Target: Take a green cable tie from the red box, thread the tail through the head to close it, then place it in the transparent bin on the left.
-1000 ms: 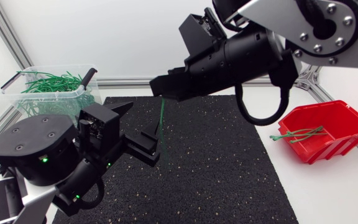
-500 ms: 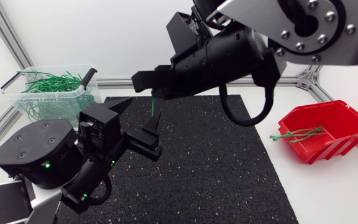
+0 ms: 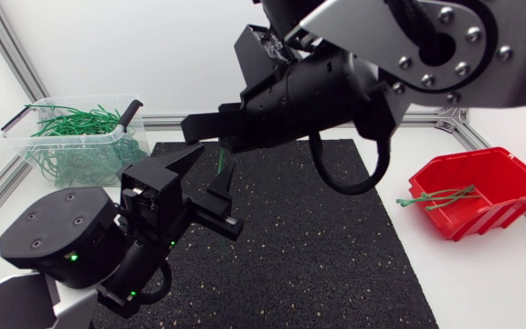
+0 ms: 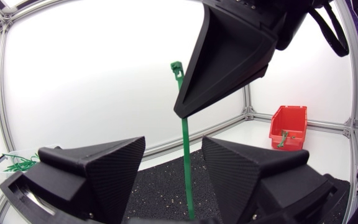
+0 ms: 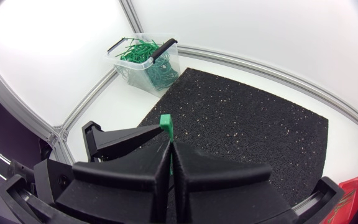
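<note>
Over the mat [image 3: 336,238], your right arm [image 3: 336,82] reached across the middle, above the left arm [image 3: 62,242]. The right jaws were pinched shut on a tie [image 4: 184,155] just below its head. The head stuck out above them and the straight tail hung down between the left jaws. Those stood wide apart and, as far as I could see, touched nothing.

The step in hand looked like getting a second grip on the tail. To do it well, you would have centred the strip between the left jaws and closed on it low down. The right grip needed to stay firm and the head clear for threading. A thin strip like that would likely twist if caught off-centre.

The bin [image 3: 16,134], behind the left arm, held a heap of closed ties [image 3: 71,119]. The box [image 3: 510,196], well apart at the right, held a few straight ones [image 3: 438,196].
</note>
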You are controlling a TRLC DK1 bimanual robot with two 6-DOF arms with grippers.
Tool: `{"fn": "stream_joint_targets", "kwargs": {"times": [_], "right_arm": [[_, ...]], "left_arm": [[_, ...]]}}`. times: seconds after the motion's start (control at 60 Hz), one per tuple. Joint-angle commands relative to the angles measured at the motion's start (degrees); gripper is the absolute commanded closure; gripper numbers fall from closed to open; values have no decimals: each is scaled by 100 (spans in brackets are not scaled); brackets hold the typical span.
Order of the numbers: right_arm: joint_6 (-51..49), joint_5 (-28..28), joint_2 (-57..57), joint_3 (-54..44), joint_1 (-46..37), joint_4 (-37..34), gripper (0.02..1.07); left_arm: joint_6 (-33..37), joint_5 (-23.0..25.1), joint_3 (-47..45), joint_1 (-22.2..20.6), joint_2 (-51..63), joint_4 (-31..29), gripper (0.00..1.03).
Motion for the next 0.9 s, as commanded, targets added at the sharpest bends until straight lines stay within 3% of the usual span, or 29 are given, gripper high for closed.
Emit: {"fn": "stream_joint_targets", "kwargs": {"times": [0.0, 0.083, 0.65, 0.817, 0.883], "right_arm": [[159, 124, 33, 54, 74, 59, 101], [195, 133, 33, 54, 100, 59, 101], [1038, 924, 41, 45, 460, -37, 101], [1276, 1144, 94, 89, 540, -143, 101], [1276, 1267, 147, 133, 583, -222, 101]], "left_arm": [[120, -39, -153, -41, 50, 127, 50], [120, -56, -162, -59, 15, 145, 62], [120, -215, -74, -217, 6, 180, 80], [120, -223, -74, -226, -3, 198, 99], [120, -223, -66, -235, -12, 198, 99]]}}
